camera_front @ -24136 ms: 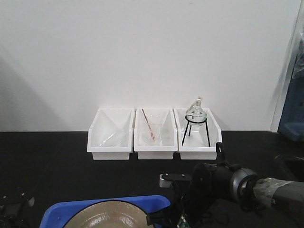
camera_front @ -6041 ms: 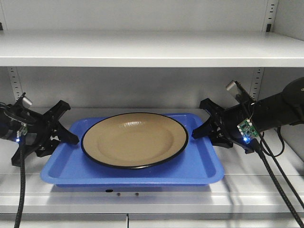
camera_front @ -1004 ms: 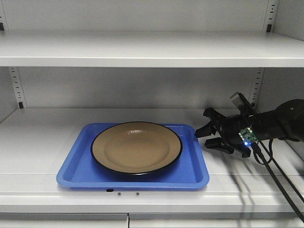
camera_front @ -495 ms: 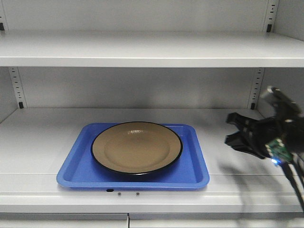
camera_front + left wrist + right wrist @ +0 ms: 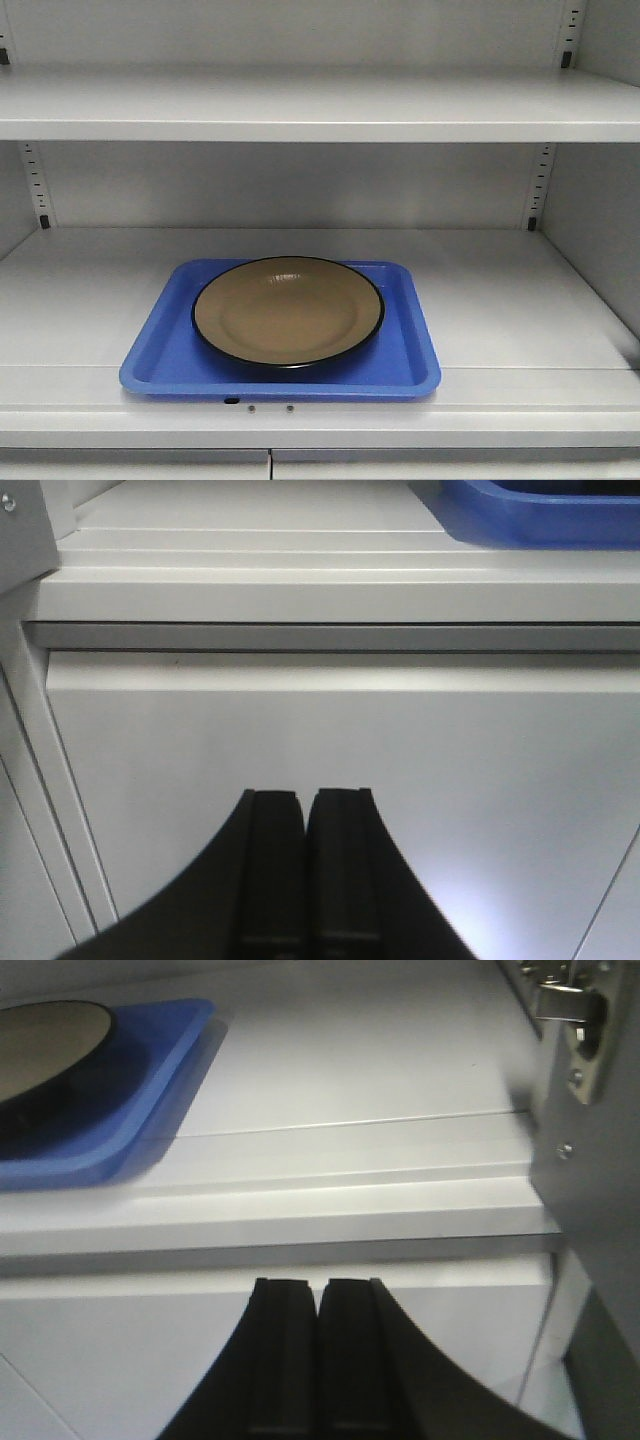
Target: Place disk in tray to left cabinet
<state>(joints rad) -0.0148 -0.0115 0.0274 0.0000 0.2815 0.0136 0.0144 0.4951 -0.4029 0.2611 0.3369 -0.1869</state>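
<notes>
Front-facing exterior view. Item: disk [image 5: 288, 312], tan with black rim, lying flat and centred inside the tray [image 5: 410, 365]. Tray: blue, resting on a wide flat shelf of the cabinet [image 5: 500, 290], near the shelf's front edge and left of its middle; one more shelf overhead, slotted uprights on the back wall behind the tray. No arm or gripper appears beside the tray in this view.

Status, judged: placement looks complete. Disk sits in tray, tray sits in cabinet, nothing is touching either one. Nothing further appears outstanding beyond parking the arms.

Left wrist view. Left gripper [image 5: 303, 810]: jaws clenched together, pads meeting, nothing between them. It hangs below the shelf edge facing a plain grey front panel; a corner of the tray shows above and to the right, well apart from the jaws.

Right wrist view. Right gripper [image 5: 318, 1300]: jaws likewise pressed together and empty, touching nothing. It sits below the shelf lip; tray and disk edge lie up and to the left, well apart. A metal hinge fitting [image 5: 575, 1020] shows far right of the tray.
</notes>
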